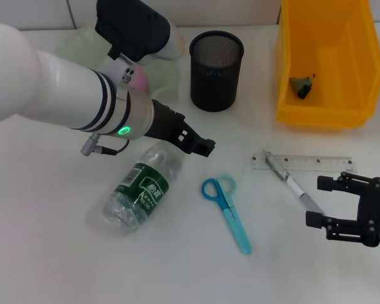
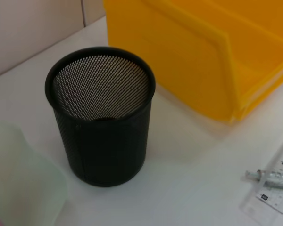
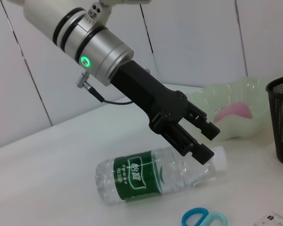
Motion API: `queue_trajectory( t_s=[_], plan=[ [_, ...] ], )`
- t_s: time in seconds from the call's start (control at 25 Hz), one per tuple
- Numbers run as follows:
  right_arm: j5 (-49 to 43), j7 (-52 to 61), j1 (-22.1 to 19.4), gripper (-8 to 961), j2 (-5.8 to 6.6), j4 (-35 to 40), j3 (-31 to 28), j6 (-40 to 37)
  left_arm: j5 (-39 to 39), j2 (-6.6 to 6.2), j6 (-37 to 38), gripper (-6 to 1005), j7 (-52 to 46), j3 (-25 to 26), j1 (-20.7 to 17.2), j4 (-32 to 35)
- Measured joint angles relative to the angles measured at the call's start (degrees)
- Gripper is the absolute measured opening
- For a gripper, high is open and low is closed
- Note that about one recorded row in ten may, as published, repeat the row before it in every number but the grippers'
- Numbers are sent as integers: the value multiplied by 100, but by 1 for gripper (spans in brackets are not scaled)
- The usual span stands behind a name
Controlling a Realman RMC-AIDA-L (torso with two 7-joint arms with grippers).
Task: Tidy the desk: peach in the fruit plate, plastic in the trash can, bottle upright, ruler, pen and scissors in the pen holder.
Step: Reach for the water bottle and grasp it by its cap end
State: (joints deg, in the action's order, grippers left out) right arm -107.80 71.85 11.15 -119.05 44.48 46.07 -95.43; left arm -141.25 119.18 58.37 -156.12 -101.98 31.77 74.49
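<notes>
A clear bottle (image 1: 139, 187) with a green label lies on its side, also seen in the right wrist view as bottle (image 3: 155, 176). My left gripper (image 1: 199, 144) hovers open just above its cap end, and the same gripper (image 3: 206, 141) holds nothing. Blue scissors (image 1: 227, 209), a pen (image 1: 294, 185) and a clear ruler (image 1: 304, 163) lie on the table. The right gripper (image 1: 318, 201) stands open beside the pen's tip. The black mesh pen holder (image 1: 215, 69) stands at the back. A pink peach (image 1: 139, 77) sits in the pale green fruit plate (image 1: 168, 79). A dark crumpled plastic (image 1: 303, 85) lies in the yellow trash can (image 1: 329, 114).
The pen holder (image 2: 101, 117) stands close to the yellow trash can (image 2: 203, 56), with the ruler (image 2: 273, 190) and pen (image 2: 271, 176) in front of them. My left arm covers much of the fruit plate (image 3: 240, 106). The table's near left is bare white.
</notes>
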Motion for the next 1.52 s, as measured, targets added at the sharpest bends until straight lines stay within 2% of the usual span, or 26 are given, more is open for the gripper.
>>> queue_trajectory(
  t_s=[0.88,1.32,1.52],
  plan=[
    [-4,14,118,792,3,-128,-2,8,-165,0,-472,805,7,-281,315,-901],
    [-4,14,134,794,6,-144,-19,8,-358,0,-445,799,117,-490,370,-823],
    [-4,14,135,794,6,-181,-22,20,-417,0,-405,724,172,-517,374,-757]
  ],
)
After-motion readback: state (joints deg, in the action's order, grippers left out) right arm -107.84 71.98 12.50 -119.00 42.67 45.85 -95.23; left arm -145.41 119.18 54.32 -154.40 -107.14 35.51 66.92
